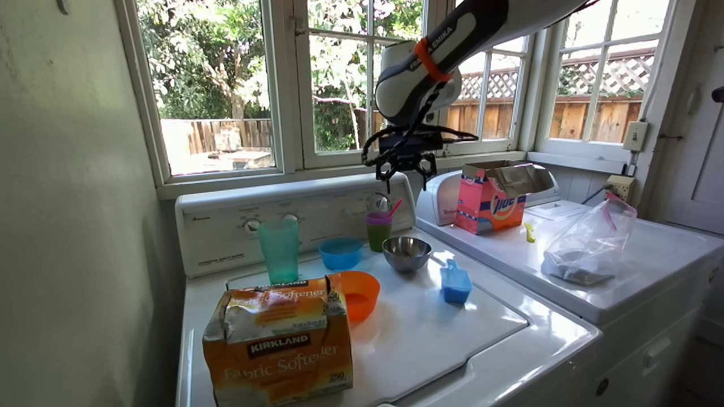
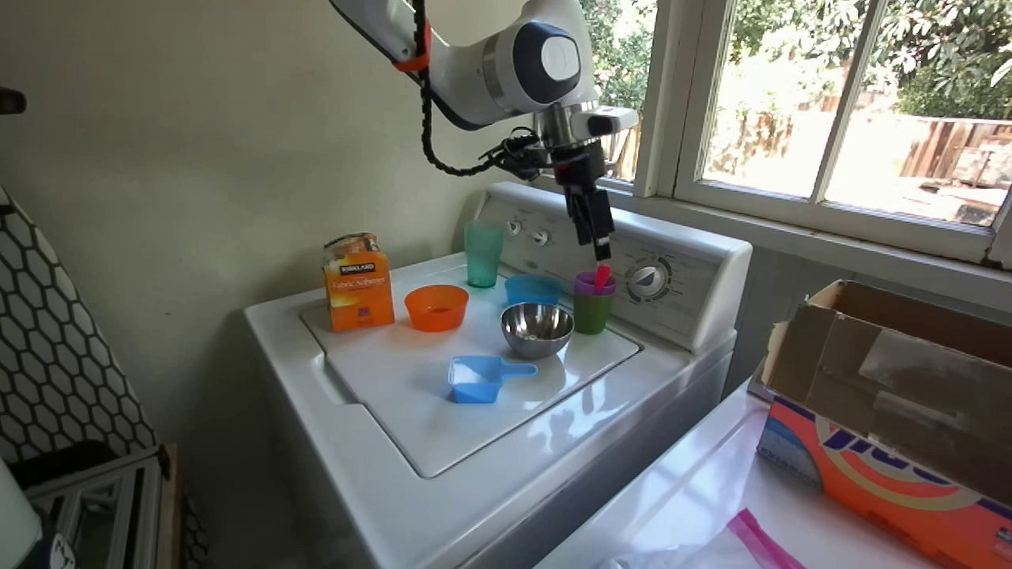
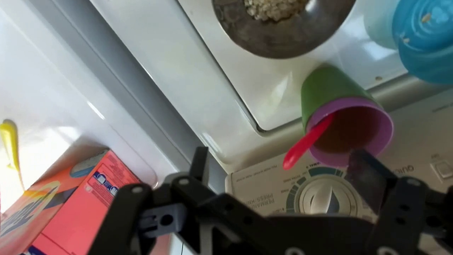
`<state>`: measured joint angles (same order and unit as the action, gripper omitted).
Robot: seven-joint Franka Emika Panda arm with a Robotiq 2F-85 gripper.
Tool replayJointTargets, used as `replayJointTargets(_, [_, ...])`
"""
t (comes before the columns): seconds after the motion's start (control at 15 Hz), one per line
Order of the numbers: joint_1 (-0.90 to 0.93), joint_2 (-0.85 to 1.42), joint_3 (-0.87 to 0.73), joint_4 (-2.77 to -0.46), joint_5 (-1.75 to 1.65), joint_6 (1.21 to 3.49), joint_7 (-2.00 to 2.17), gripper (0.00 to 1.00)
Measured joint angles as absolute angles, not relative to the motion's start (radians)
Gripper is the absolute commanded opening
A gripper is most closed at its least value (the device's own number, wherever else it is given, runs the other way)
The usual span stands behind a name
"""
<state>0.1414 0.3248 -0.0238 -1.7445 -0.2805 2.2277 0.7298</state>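
In the wrist view the fingers (image 3: 200, 164) are spread wide, and the green-and-purple cup (image 3: 338, 101) sits beyond the right one, a red handle (image 3: 308, 141) leaning out over its rim toward the left; a dial (image 3: 327, 196) shows in the gap, a metal bowl (image 3: 283, 44) holds pale grains (image 3: 277, 9), and a blue bowl (image 3: 426, 67) lies farther right. In an exterior view the fingers hang above the cup, which stands on the far part of the washer (image 1: 418, 339). Just right of the cup and nearer is the metal bowl, left of the cup the blue bowl, then a teal tumbler (image 1: 279, 250); nearer still come an orange bowl (image 1: 362, 297), a fabric softener box (image 1: 280, 345) at near left and a blue scoop (image 1: 455, 282) to the right. The white machine (image 1: 509, 260) at right carries a Tide box (image 1: 491, 198) and, nearer, a clear plastic bag (image 1: 594, 243). In an exterior view the cup stands at the washer's far right, close to the control panel (image 2: 632, 245), the fingers above the red handle.
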Motion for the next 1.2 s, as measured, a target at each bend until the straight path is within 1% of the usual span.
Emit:
replayJointTargets(0.47, [0.087,0.363,-0.04,-1.81,-0.074,2.52,0.798,1.0])
replayJointTargets(0.67, [0.059,0.383,-0.007,-1.838,0.085,2.615,0.721,1.0])
replayJointTargets(1.2, [-0.035,0.393,0.075,-1.846,0.43,2.648,0.403,1.0])
